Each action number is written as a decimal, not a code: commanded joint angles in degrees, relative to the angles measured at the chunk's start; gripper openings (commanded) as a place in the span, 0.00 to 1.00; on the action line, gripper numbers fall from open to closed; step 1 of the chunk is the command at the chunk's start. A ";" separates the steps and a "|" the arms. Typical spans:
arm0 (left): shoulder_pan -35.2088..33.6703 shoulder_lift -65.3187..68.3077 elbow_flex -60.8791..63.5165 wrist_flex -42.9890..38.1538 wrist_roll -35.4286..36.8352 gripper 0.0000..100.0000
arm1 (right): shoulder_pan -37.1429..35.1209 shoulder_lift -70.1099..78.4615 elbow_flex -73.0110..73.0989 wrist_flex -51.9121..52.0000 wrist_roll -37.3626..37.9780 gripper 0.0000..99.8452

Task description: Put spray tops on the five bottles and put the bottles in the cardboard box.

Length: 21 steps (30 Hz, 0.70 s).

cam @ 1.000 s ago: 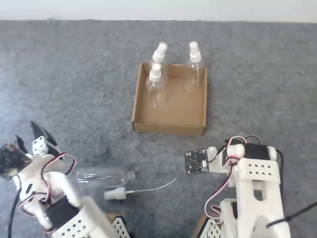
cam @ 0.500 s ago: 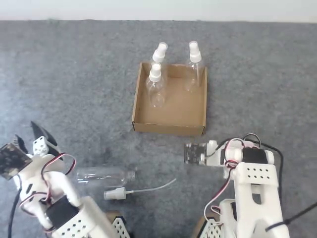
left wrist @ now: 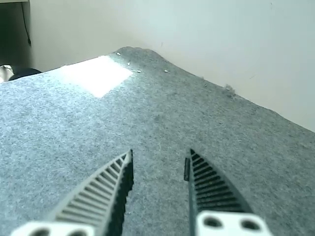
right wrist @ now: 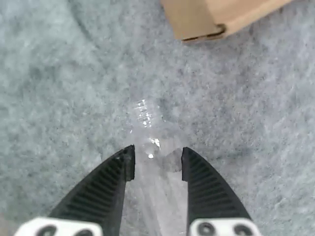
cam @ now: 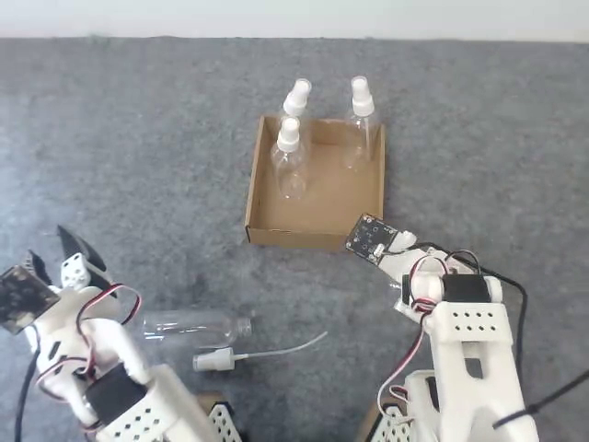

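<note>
Right wrist view: right tool (right wrist: 156, 150) clamps a clear plastic bottle (right wrist: 143, 114) near the brown cardboard box (right wrist: 216, 14). Left tool (left wrist: 160, 153) parted, empty, over grey carpeted tabletop (left wrist: 147, 108).

Grey carpet (cam: 138, 129), brown cardboard box (cam: 313, 238), clear bottle (right wrist: 144, 114), white spray tops (cam: 289, 134), black ribbed left pincer (left wrist: 160, 154)

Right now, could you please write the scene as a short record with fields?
box: cardboard box, open top, on carpet
done: three capped bottles upright at the box's far end
waiting: loose bottle lying on carpet, no top
part: spray top lying beside the loose bottle
left claw: open, empty
right claw: shut on a clear bottle without top, near a box corner
</note>
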 commanded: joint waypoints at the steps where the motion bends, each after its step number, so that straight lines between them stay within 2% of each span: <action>1: -0.09 -1.05 -0.57 -1.85 0.09 0.16 | -0.22 -0.04 -0.79 -0.13 -0.88 0.09; 7: -0.09 -1.05 -0.57 -1.85 0.09 0.16 | -0.48 -0.04 -3.96 5.76 -0.62 0.29; 12: -0.09 -1.05 -0.57 -1.85 0.09 0.16 | -3.74 -0.04 -8.18 12.26 -0.62 0.27; 16: -0.09 -1.05 -0.57 -1.85 0.09 0.16 | -5.93 0.04 -8.35 13.58 -0.44 0.27; 21: -0.09 -1.05 -0.57 -1.85 0.09 0.16 | -5.14 0.04 -8.35 13.76 6.77 0.27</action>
